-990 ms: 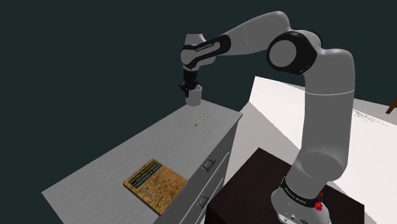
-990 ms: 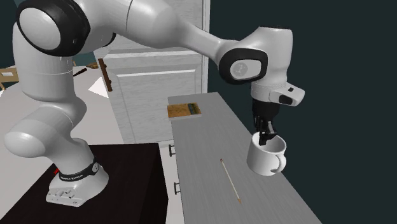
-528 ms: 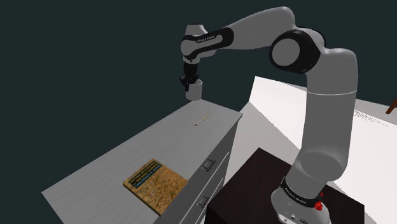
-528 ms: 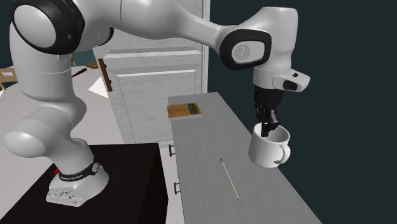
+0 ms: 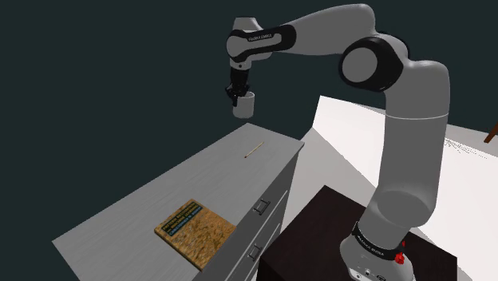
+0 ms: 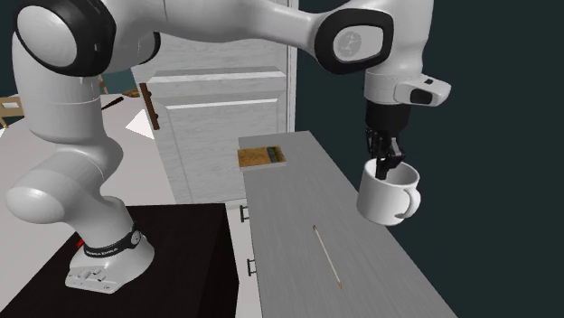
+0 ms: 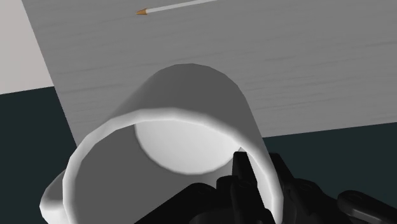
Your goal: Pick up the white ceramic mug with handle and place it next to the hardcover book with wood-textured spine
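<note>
A plain white mug (image 6: 389, 191) with a handle hangs tilted in the air above the far end of the grey tabletop (image 6: 298, 217). My gripper (image 6: 387, 163) is shut on its rim, one finger inside and one outside the wall. In the wrist view the mug (image 7: 184, 108) opens toward the camera, with my gripper (image 7: 257, 175) clasping its rim. From the shoulder view the mug (image 5: 243, 105) hangs under my gripper (image 5: 237, 94), well above the table. The book (image 5: 195, 230) with a wood-textured cover lies flat at the table's near end, and it shows as a book (image 6: 263, 157) far behind the mug.
A thin pencil (image 6: 326, 257) lies on the tabletop between mug and book, the same pencil (image 5: 254, 149) below the mug in the shoulder view. The table is a drawer cabinet (image 5: 267, 207). My dark stand (image 5: 319, 239) sits beside it.
My gripper has risen with the mug, carrying it higher above the tabletop. The mug has tilted a little more. Book and pencil have not moved.
</note>
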Tool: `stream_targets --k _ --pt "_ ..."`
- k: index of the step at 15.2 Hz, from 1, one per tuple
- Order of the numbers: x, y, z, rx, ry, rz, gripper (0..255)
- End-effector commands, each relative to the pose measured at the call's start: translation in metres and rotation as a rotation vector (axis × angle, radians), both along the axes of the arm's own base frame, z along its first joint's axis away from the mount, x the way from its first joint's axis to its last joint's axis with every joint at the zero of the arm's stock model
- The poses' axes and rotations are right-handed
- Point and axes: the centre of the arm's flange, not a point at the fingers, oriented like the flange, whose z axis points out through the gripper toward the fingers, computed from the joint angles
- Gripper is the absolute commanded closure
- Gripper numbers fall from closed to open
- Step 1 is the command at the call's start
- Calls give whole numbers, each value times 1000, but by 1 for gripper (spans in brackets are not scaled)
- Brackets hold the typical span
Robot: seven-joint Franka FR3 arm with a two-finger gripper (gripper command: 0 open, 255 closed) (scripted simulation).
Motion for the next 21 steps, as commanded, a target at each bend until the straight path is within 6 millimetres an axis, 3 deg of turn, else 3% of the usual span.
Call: stream_targets --k 1,2,21 --pt "-1 0 11 0 0 0 255" --pt "-1 0 15 0 0 0 255" --pt "-95 233 16 0 0 0 255"
